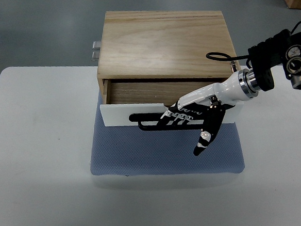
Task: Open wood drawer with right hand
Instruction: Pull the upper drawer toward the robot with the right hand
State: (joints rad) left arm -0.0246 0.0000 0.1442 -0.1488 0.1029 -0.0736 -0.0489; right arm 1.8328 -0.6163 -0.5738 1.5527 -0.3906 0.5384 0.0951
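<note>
The wood drawer [136, 94] sits in a plain wooden box [168, 44] at the far middle of the white table [29, 151], and it is already pulled partly out: a dark gap shows between the box's front edge and the drawer's white front panel [122, 116], with the wooden drawer floor visible inside. The panel runs left to right across the view, tilted a little so its left end lies nearer the robot than its right end, and a black handle [144, 124] stretches along it on the same long axis. The drawer opens toward the robot, so any further travel would be down the picture, square to that axis. The right hand [191, 116] comes in from the upper right and lies directly on the panel, its fingers [178, 116] curled over the panel's top edge and around the handle, apparently hooking it, while the thumb [204, 140] hangs down in front, pointing toward the robot. So the hand is already on the thing it must move, gripping nearer the right-hand half; I judge a straight pull toward the robot is what remains, and an off-centre pull could skew the drawer. Box and drawer rest partly on a blue mat [163, 155], which lies under the drawer's path. The left arm is not visible.
</note>
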